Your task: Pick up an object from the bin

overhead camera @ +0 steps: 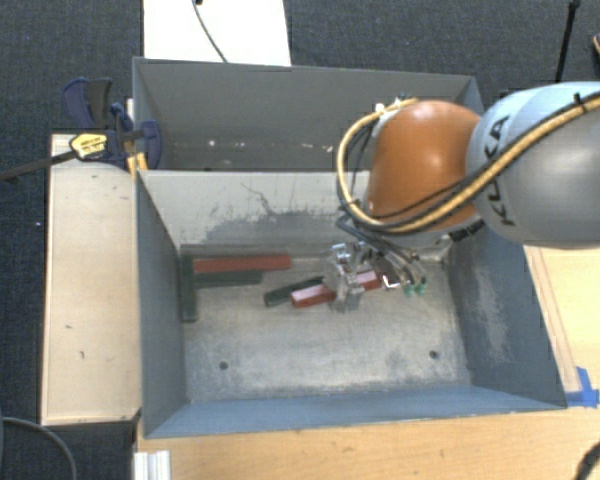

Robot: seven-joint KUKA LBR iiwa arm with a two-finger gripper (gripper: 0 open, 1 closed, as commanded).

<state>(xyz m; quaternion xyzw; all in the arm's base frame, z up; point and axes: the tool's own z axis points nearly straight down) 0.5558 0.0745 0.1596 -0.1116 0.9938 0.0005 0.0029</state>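
Observation:
My gripper (344, 286) is low in the middle of the bin, its metal fingers down at the middle of a small red block (308, 294). That block lies on the floor beside a short dark stick (278, 295), which juts out to its left. Whether the fingers close on the red block is hidden by the gripper body. Farther left, a long red bar (242, 263) lies behind a dark grey stick, with another dark stick at its left end, near the bin's left wall.
The arm with its orange cover and looped cables hangs over the bin's back right part. Bare floor stretches along the front of the bin and to the right of the gripper.

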